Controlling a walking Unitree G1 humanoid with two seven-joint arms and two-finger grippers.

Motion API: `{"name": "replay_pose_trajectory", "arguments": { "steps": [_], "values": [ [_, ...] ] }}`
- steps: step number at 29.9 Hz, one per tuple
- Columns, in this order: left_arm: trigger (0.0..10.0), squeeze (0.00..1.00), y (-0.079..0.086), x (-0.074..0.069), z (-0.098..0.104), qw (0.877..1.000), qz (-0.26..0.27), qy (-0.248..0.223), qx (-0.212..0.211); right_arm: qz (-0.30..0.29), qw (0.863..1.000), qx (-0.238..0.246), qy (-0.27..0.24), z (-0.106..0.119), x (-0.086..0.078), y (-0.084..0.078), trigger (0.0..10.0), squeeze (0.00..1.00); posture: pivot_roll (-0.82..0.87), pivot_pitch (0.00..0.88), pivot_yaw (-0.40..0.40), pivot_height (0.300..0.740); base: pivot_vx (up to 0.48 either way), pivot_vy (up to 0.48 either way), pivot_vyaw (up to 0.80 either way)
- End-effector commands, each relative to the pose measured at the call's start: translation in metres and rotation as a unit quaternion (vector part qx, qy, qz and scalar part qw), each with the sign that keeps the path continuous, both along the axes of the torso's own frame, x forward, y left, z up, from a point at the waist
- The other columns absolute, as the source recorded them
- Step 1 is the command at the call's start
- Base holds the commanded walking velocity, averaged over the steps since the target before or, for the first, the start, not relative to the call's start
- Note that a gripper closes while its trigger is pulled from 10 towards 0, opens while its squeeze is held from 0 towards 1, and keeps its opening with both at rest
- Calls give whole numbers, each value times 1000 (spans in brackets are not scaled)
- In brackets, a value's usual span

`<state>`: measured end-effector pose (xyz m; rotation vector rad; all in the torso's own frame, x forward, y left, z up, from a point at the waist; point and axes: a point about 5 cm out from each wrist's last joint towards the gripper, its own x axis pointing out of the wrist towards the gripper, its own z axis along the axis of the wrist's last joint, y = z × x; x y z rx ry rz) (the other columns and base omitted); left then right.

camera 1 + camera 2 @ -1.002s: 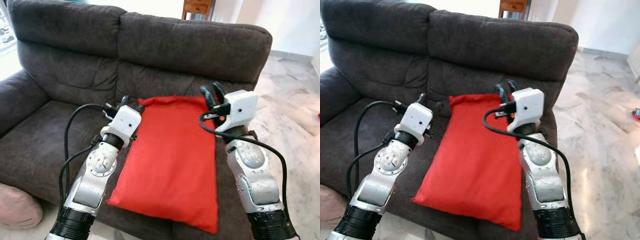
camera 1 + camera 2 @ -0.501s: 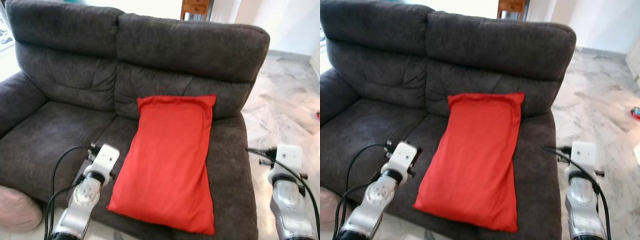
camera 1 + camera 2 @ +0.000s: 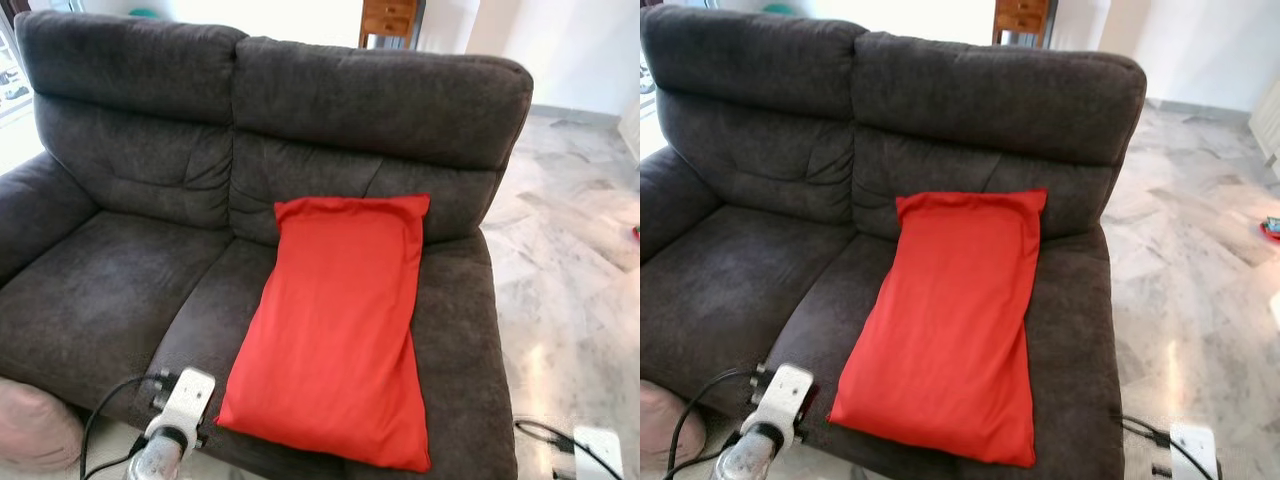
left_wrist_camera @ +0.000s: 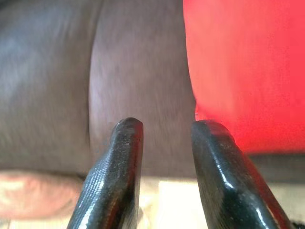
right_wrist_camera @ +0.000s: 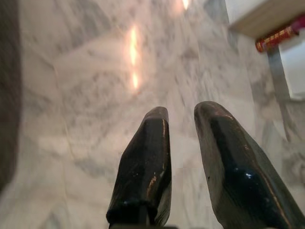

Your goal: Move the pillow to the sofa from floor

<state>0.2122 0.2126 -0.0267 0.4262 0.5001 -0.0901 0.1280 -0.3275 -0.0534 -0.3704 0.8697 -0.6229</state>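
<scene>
The red pillow [image 3: 340, 325] lies on the dark grey sofa [image 3: 130, 150], across its right seat cushion with its top edge against the backrest, so I judge the move done. My left gripper [image 4: 164, 129] and right gripper [image 5: 183, 117] are slightly parted, holding nothing. A second ago both flanked the pillow; now they've drawn back and down, the left over the seat's front edge, the right over the floor beside the sofa.

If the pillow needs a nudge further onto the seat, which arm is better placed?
Probably the left. The left gripper is open and faces the red pillow at the sofa front edge; the right gripper points at the marble floor.
</scene>
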Motion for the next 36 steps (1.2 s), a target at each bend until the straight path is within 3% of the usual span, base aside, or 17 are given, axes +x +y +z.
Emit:
{"name": "replay_pose_trajectory", "arguments": {
  "steps": [1,3,7,8,13,25,36],
  "values": [
    [10000,0,9,-9,-7,1000,14,25,3,-2,1000,-1,22,-4,-11,-2,10000,0,-40,9,-20,740,0,0,0],
    [10000,0,18,-22,-18,998,36,51,9,3,998,18,62,-15,-28,5,10000,0,-39,2,-17,740,0,0,0],
    [10000,0,23,-31,-24,996,63,67,3,22,996,43,79,-23,-35,15,10000,0,-43,0,-14,740,0,0,0],
    [10000,0,26,-40,-33,991,86,102,0,58,992,65,92,-29,-37,28,10000,0,-40,0,-16,740,0,0,0],
    [10000,0,28,-52,-45,983,109,146,-11,106,981,96,128,-39,-43,47,10000,0,-35,0,-23,740,0,0,0],
    [10000,0,32,-59,-54,974,132,183,-17,119,977,145,102,-42,-26,65,10000,0,-31,23,-21,740,0,0,0],
    [10000,0,31,-74,-62,966,120,228,-10,122,975,158,98,-44,-24,73,10000,0,-39,37,-18,740,0,0,0]
  ]
}}
